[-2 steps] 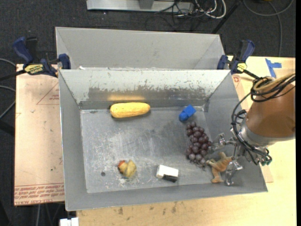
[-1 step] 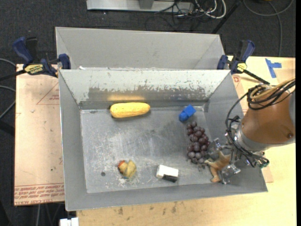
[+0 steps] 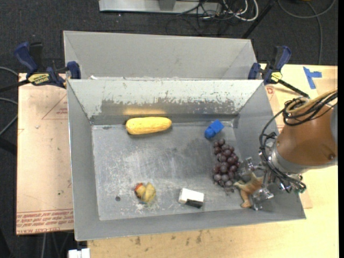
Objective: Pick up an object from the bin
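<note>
Bin [image 3: 80,144]: grey metal, sloped walls, scuffed floor, a few things spread well apart.
Arm [image 3: 309,138]: reaches in from the right, orange-brown cover and cables at the wrist, low over the right front corner.
Corn cob [image 3: 148,125]: yellow, lying lengthwise along the back wall, left of centre.
Grapes [image 3: 224,163]: dark purple bunch, right of centre, near the tool.
Tool [image 3: 253,191]: just right of the grapes' front end, near the floor; cannot tell how wide it stands or whether it holds anything.
Small block [image 3: 191,197]: white with a black edge, near the front wall.
Yellow-and-red piece [image 3: 145,192]: front, left of the block.
Blue piece [image 3: 214,129]: near the back wall, behind the grapes.
</note>
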You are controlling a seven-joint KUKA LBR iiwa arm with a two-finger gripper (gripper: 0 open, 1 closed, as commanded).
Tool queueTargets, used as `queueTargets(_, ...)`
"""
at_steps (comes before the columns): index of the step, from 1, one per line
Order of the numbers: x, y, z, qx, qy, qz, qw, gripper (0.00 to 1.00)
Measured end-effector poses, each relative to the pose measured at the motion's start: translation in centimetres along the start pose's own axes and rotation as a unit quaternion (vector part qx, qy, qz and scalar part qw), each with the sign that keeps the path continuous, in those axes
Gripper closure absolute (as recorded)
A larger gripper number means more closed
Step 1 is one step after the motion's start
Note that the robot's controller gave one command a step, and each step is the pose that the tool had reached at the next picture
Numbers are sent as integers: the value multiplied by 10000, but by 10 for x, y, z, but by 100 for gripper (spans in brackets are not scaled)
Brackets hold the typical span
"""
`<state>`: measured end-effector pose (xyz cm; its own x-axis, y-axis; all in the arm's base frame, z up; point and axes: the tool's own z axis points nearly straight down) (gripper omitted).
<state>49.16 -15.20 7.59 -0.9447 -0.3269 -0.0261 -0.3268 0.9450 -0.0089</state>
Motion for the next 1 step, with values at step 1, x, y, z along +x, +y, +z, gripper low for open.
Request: queueTargets(1, -8, 0, -2, -26, 54, -451, 9990, 100)
